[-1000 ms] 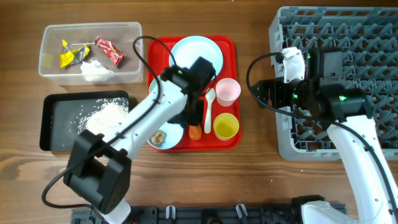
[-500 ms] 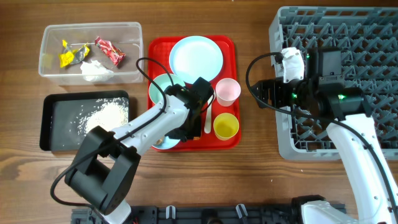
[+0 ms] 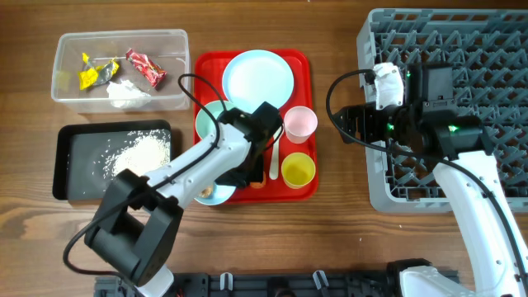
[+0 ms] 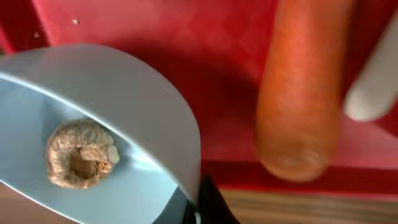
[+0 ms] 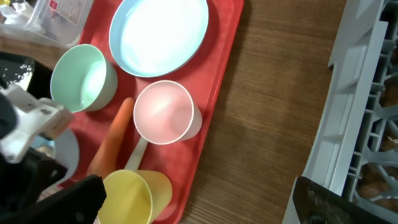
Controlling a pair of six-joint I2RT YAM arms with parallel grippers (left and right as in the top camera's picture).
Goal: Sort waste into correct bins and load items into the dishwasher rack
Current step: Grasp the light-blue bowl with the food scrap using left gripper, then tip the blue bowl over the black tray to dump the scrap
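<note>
Left wrist view: the left gripper [image 4: 200, 206] is closed on the rim of the pale blue bowl [image 4: 146, 118], at the red tray's [image 4: 205, 50] front edge.
Bowl contents: a brown lump [image 4: 79, 154], coiled and rough, lying on smooth glossy plastic.
Carrot [image 4: 298, 93]: just beside the bowl on the tray; long axis runs toward the front edge, rounded end nearest it; matt orange skin.
Spoon [image 4: 373, 81]: white, on the carrot's other side.
Right wrist view: pink cup [image 5: 165, 112] and yellow cup [image 5: 130, 196] stand mouth-up; the round plate [image 5: 158, 34] lies beyond.
Right gripper [image 3: 351, 124]: jaws wide apart, holding nothing, beside the grey lattice rack [image 3: 445, 49].
Writing: print on the red wrapper [image 3: 144, 68] in the clear tub [image 3: 66, 91] is too small to read.
</note>
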